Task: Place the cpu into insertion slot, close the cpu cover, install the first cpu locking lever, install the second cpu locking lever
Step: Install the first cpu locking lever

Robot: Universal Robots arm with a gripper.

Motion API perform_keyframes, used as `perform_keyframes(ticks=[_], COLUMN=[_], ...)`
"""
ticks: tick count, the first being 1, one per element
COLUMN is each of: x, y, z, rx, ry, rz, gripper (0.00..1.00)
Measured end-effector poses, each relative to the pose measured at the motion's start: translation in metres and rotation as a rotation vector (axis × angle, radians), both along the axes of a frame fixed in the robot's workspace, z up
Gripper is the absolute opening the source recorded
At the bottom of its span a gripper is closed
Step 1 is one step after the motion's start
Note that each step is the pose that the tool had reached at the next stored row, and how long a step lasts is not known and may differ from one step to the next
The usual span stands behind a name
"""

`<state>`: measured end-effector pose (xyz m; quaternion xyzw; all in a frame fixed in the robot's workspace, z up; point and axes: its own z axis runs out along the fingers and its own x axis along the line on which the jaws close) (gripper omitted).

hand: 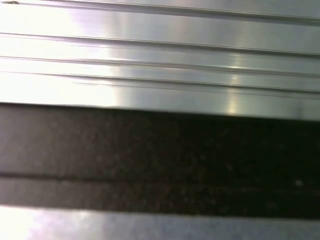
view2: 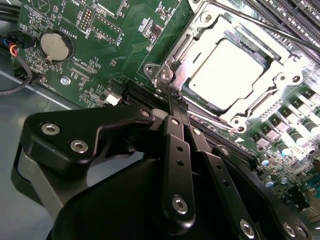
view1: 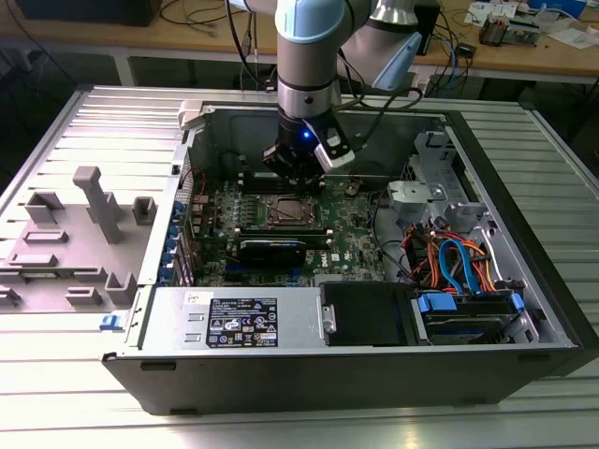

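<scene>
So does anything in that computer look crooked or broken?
Nothing stands out. The cpu sits flat and square in its socket, the cover lies down around it, and the gripper hangs beside the socket's corner. No loose parts show on the board.

1. The exterior view looks down from high in front at the whole open computer case (view1: 374, 355)
2. The second wrist view sits close over its green board (view2: 100, 60), shared with the exterior view
3. The first wrist view faces ribbed metal (hand: 160, 60) closely
</scene>
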<state>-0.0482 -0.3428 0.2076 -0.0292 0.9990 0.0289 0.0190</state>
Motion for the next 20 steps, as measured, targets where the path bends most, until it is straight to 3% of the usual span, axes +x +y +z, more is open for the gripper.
perform_keyframes(ticks=[6,20], x=[0.0012,0.0012], y=[-0.0002,-0.0009], z=[-0.0013,-0.0003], rx=[-0.0005,-0.0003], ry=[0.0033,0.0033], rz=[0.0,0.0], gripper=[0.11,0.11])
